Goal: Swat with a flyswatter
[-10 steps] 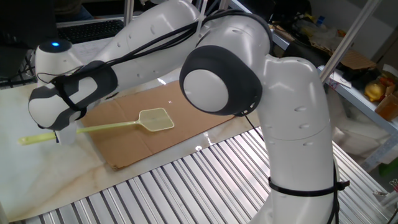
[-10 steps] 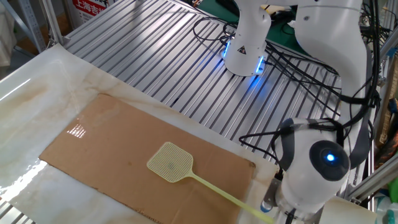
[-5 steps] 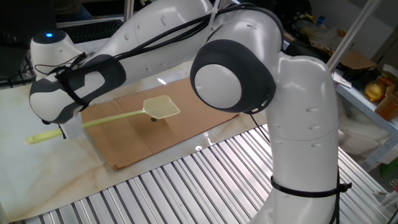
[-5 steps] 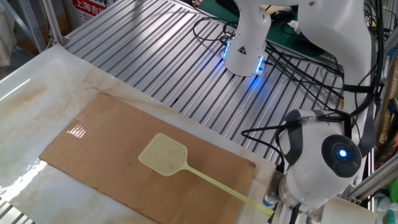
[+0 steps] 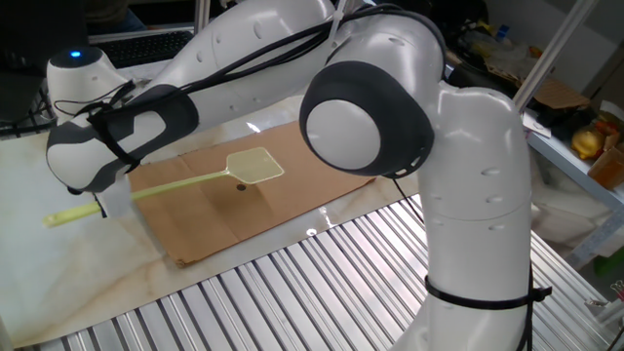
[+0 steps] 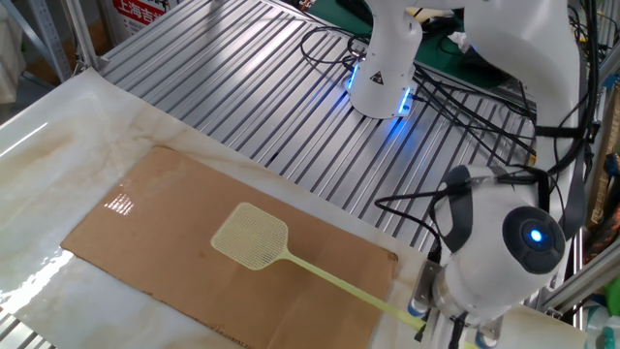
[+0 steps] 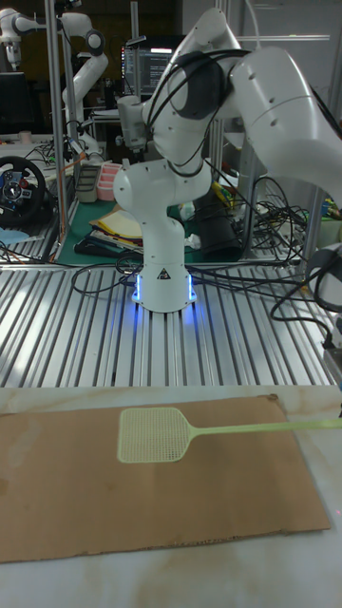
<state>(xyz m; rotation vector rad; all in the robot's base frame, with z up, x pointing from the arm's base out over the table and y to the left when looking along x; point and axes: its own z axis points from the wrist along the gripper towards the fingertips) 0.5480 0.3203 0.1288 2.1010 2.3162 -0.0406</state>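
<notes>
The flyswatter (image 6: pixel 254 237) hangs over the cardboard sheet (image 6: pixel 145 213) — mesh head raised, its shadow just beneath. The gripper (image 6: pixel 423 308) pinches the handle's far end beyond the sheet's edge, fingers mostly hidden.

The flyswatter (image 5: pixel 210 177) head has risen off the cardboard (image 6: pixel 174 233) — a second ago it lay flat — and the wrist lifted too.
</notes>
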